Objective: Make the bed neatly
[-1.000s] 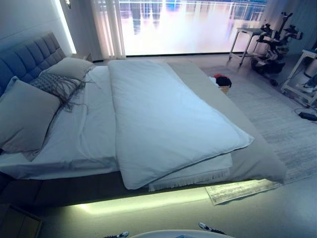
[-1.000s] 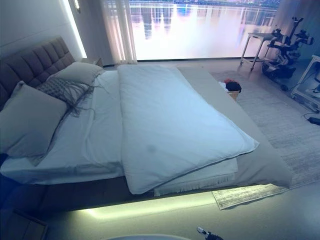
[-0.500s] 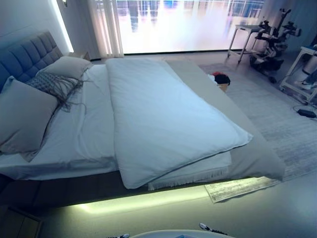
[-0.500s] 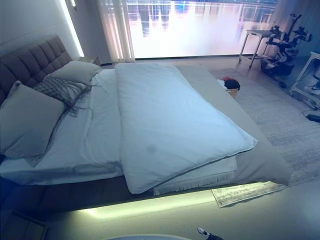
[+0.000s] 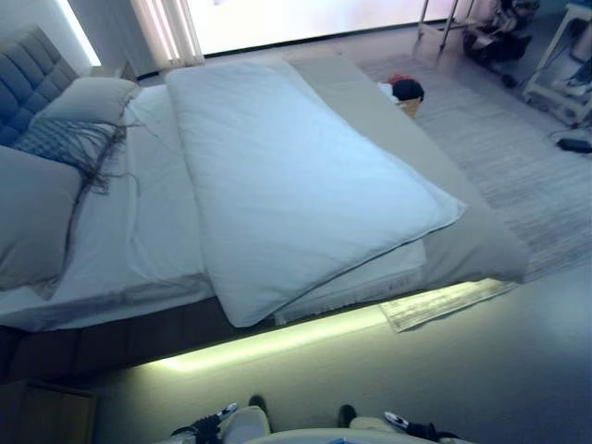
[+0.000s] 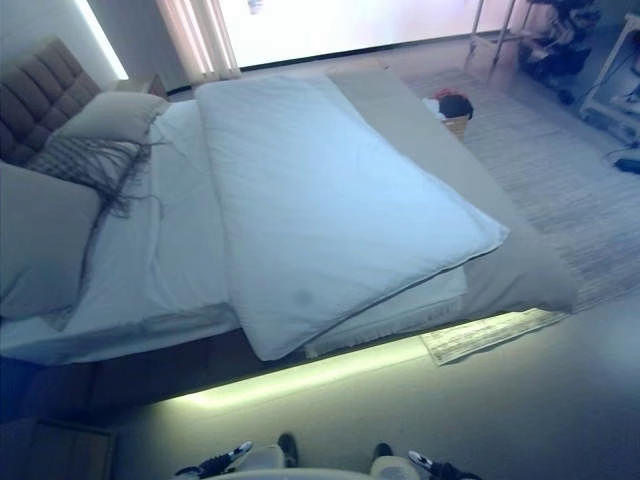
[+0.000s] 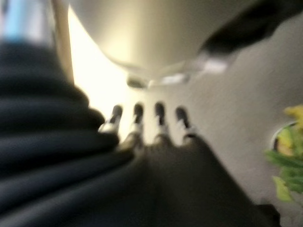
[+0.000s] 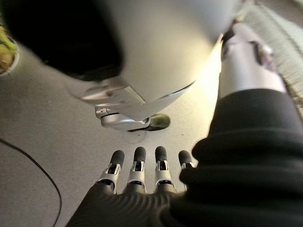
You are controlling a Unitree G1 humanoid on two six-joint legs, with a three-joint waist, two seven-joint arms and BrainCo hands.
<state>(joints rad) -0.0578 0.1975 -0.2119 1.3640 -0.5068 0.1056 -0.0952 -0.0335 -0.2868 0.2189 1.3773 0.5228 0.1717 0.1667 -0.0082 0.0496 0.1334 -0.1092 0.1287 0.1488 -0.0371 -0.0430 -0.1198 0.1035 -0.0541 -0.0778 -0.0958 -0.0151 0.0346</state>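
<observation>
The bed has a white duvet [image 5: 296,185] lying folded and askew across its middle, its near corner hanging over the side. A white sheet [image 5: 157,222] is bare beside it. Two grey pillows [image 5: 32,217] [image 5: 88,97] and a fringed cushion [image 5: 60,143] lie against the headboard [image 5: 28,74]. A grey-beige cover [image 5: 462,250] shows at the foot end. My left hand [image 7: 147,127] and right hand [image 8: 147,170] hang low over the floor, fingers straight and empty, well short of the bed.
A basket of clothes [image 5: 402,92] stands on the rug [image 5: 518,166] beyond the bed's foot. A pale mat [image 5: 444,301] lies on the floor at the bed's near corner. A nightstand [image 5: 46,416] is at lower left. Equipment [image 5: 499,28] stands far right.
The whole picture has shifted: the camera now looks further down at the bed's near side and the floor. Nothing on the bed has moved.
</observation>
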